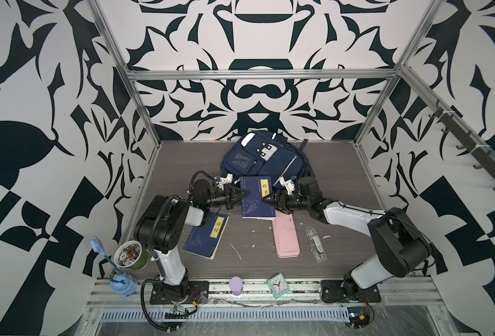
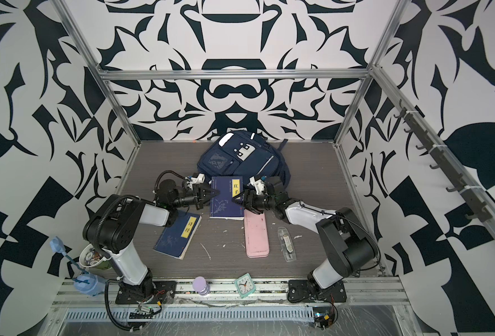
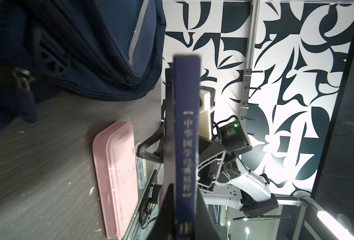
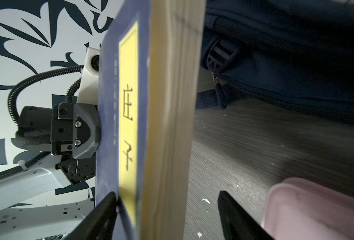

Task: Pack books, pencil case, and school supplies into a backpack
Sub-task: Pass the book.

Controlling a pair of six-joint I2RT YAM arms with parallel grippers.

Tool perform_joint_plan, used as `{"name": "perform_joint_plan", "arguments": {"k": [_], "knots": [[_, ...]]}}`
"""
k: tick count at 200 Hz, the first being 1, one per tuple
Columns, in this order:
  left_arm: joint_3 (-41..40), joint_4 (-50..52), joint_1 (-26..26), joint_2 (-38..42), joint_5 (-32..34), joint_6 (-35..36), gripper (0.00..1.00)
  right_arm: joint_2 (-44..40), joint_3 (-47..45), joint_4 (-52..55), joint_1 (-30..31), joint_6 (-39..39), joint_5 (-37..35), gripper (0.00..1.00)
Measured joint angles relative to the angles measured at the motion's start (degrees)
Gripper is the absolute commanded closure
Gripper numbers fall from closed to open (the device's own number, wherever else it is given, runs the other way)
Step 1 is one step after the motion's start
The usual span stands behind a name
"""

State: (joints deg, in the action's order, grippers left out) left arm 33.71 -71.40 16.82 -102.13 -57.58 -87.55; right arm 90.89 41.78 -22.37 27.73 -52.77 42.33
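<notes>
Second book (image 1: 205,238): flat on the surface (image 1: 182,163) at 8 o'clock, yellow label up, one corner under the left arm (image 1: 167,221).

Left jaws: closed tight on the spine edge of the held book (image 1: 255,200), gripping at the cover's 9 o'clock.

Held book: dead centre, cover up, roughly level, raised clear of the surface. In both top views its 6 o'clock edge overlaps the far end of the pencil case (image 1: 285,238).

Backpack (image 1: 257,157): lying at 12 o'clock, just beyond the held book.

Right jaws: wide open, straddling the page edge at the cover's 3 o'clock. In the right wrist view one finger (image 4: 103,216) lies against the cover by the yellow label; the other stands well off the underside. Not clamped.

Pencil case: flat at 5 o'clock.

School supplies packet (image 1: 316,244): at 4 o'clock, near the case, not touching.
</notes>
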Motion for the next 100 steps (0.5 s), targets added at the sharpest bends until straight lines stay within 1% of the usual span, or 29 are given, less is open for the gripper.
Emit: {"name": "perform_joint_plan", "arguments": {"k": [26,63,81,100], "knots": [[0.00,-1.97,-0.04,-0.07,-0.20,-1.44,0.87,2.08,-0.22,-6.58,-0.07,-3.80,2.40,0.41],[0.00,-2.36,-0.09,-0.39,-0.31,-2.01,0.84,2.43,-0.24,-13.99,-0.15,-7.80,4.44,0.55],[0.00,-1.79,-0.09,-0.35,-0.33,-1.36,0.80,2.45,-0.24,-15.67,-0.20,-9.40,4.98,0.66],[0.00,2.51,-0.11,0.46,-0.28,1.01,0.76,2.25,-0.24,-16.17,-0.28,-10.49,5.25,0.79]]}}
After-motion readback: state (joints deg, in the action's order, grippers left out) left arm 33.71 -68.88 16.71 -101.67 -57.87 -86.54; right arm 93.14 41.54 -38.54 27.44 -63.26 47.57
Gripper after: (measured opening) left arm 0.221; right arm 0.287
